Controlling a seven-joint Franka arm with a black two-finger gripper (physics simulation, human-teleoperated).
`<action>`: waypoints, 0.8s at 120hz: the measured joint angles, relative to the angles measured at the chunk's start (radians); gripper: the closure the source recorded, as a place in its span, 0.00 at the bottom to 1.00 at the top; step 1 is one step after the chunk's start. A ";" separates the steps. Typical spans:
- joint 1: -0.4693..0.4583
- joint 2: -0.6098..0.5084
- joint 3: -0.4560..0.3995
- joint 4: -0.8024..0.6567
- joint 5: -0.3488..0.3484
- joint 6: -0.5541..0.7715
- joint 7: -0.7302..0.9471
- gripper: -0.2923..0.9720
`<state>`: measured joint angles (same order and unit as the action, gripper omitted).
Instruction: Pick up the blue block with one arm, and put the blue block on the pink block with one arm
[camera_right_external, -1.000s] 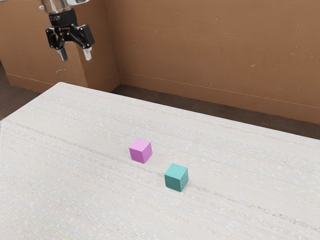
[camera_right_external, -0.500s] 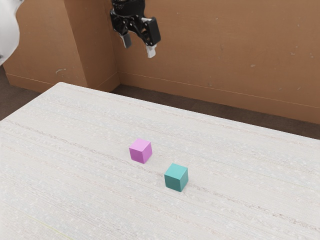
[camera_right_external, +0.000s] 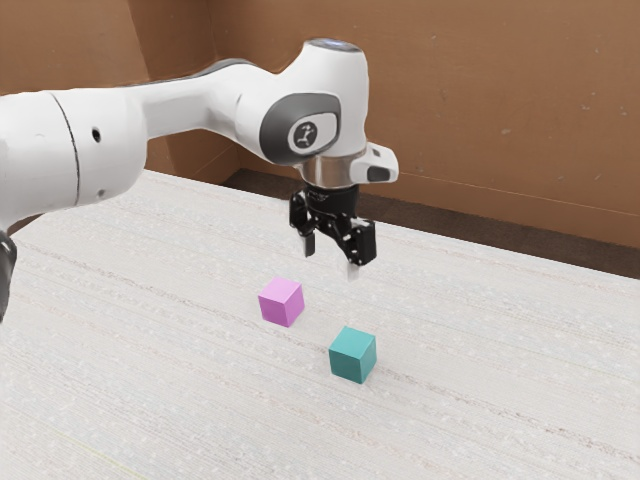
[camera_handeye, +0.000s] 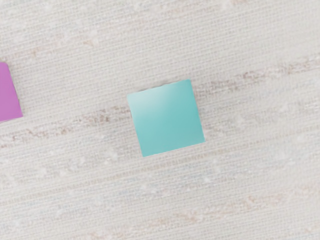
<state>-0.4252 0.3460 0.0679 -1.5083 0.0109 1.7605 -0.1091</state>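
In the exterior view, the white arm (camera_right_external: 150, 110) comes in from the left edge and bends down near the frame's centre. There the black gripper (camera_right_external: 331, 260) hangs above the wood-grain table (camera_right_external: 520, 340), its fingers spread apart with nothing between them. Just below the gripper, slightly left of centre, the pink block (camera_right_external: 281, 301) sits flat on the table. The blue block (camera_right_external: 352, 354) sits lower and to the right of it, near but not touching. The gripper is clear of both blocks. Behind the table a brown wall (camera_right_external: 500, 90) fills the upper part of the frame, with a dark strip of floor (camera_right_external: 520, 235) at its foot. In the wrist view, the blue block (camera_handeye: 166, 118) lies on the table (camera_handeye: 225, 200) almost directly under the hand, its edges roughly square with the table's grain. The pink block (camera_handeye: 9, 95) shows as a partial face cut by the frame's edge, apart from the blue block with bare table between them.
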 joint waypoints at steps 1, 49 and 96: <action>-0.001 0.005 0.000 0.000 -0.001 0.009 -0.001 0.23; 0.014 0.049 0.000 -0.207 -0.041 0.414 0.054 0.23; 0.007 0.015 0.000 -0.366 -0.137 0.579 0.103 0.23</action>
<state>-0.4179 0.3610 0.0680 -1.8745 -0.1259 2.3390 -0.0066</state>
